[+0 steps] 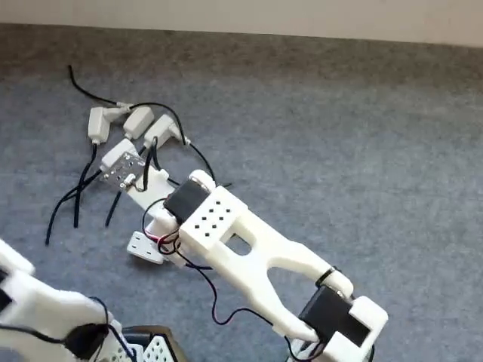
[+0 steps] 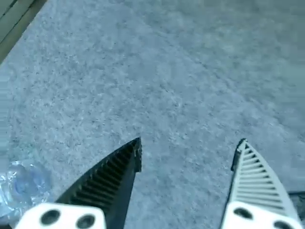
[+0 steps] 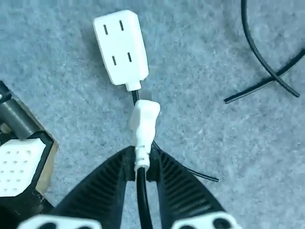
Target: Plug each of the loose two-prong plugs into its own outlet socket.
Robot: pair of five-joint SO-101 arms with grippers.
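A white outlet block with two pairs of slots lies on the grey carpet; it is also in the high view. My right gripper is shut on a white two-prong plug by its cord end. The plug's front points at the block's near end, well above the black cord there. Several more white plugs with black cords lie in a cluster farther back. My left gripper hangs open over bare carpet with nothing between its fingers.
Loose black cords cross the carpet beside the block and trail out from the plug cluster. The left arm's white body sits at the near left. A clear plastic object lies by the left gripper.
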